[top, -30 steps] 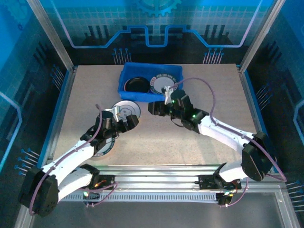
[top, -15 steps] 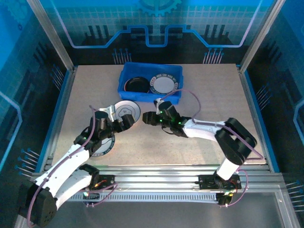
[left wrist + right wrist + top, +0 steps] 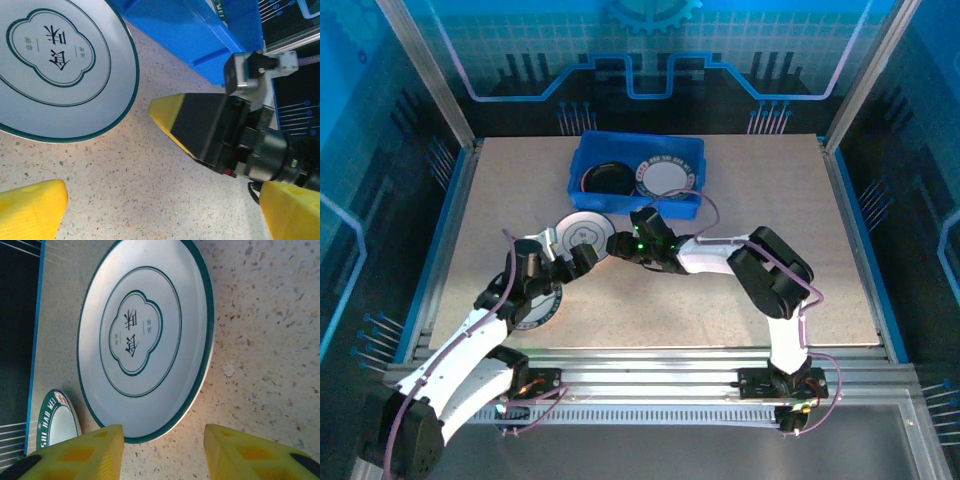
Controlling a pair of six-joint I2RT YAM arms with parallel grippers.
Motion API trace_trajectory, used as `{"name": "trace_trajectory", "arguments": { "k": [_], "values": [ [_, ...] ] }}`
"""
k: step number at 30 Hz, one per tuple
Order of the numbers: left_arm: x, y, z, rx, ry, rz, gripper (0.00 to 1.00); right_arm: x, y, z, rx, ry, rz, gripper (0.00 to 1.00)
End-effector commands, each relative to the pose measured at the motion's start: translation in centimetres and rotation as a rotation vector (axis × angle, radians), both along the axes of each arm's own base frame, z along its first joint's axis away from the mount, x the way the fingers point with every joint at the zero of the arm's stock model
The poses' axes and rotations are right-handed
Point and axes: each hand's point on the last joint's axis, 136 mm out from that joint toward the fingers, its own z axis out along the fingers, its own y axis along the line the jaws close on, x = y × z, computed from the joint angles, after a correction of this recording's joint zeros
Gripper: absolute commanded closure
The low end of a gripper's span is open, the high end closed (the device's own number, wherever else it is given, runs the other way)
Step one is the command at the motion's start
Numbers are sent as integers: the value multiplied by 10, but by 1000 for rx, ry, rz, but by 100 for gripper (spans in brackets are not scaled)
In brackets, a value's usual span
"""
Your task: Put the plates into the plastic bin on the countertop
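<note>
A grey-white plate with a teal rim lies flat on the countertop, just in front of the plastic bin. The bin holds a glossy black plate and a white plate with a dark patterned rim. My right gripper is low at this plate's right edge, open, its rim just ahead of the fingers. My left gripper hangs open over bare countertop at the plate's near edge. Another patterned-rim plate lies partly under the left arm.
The two grippers are close together; the right gripper's yellow finger and black body sit right in front of the left wrist camera. The bin's blue wall stands close behind. Open countertop spreads to the right.
My right arm has swung left from the bin's front edge down to the teal-rimmed plate, and its jaws have narrowed. The left gripper has drawn back slightly towards the near left.
</note>
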Motion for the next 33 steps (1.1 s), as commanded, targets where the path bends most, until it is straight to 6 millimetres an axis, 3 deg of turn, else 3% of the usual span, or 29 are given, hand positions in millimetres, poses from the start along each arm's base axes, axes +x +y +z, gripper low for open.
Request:
{"name": "trace_trajectory", "arguments": {
  "k": [1, 11, 23, 28, 33],
  "values": [
    [1, -1, 3, -15, -17, -7, 1, 5, 0, -13, 20, 79, -27, 58],
    [4, 1, -4, -12, -3, 4, 1, 12, 3, -28, 44, 131, -37, 63],
    [5, 2, -11, -10, 13, 10, 1, 29, 17, -30, 93, 129, -41, 68],
    [4, 3, -14, -8, 21, 13, 1, 33, 19, -41, 93, 163, -47, 69],
    [4, 5, -15, -1, 19, 21, 1, 30, 19, -59, 90, 215, -59, 79]
  ]
}}
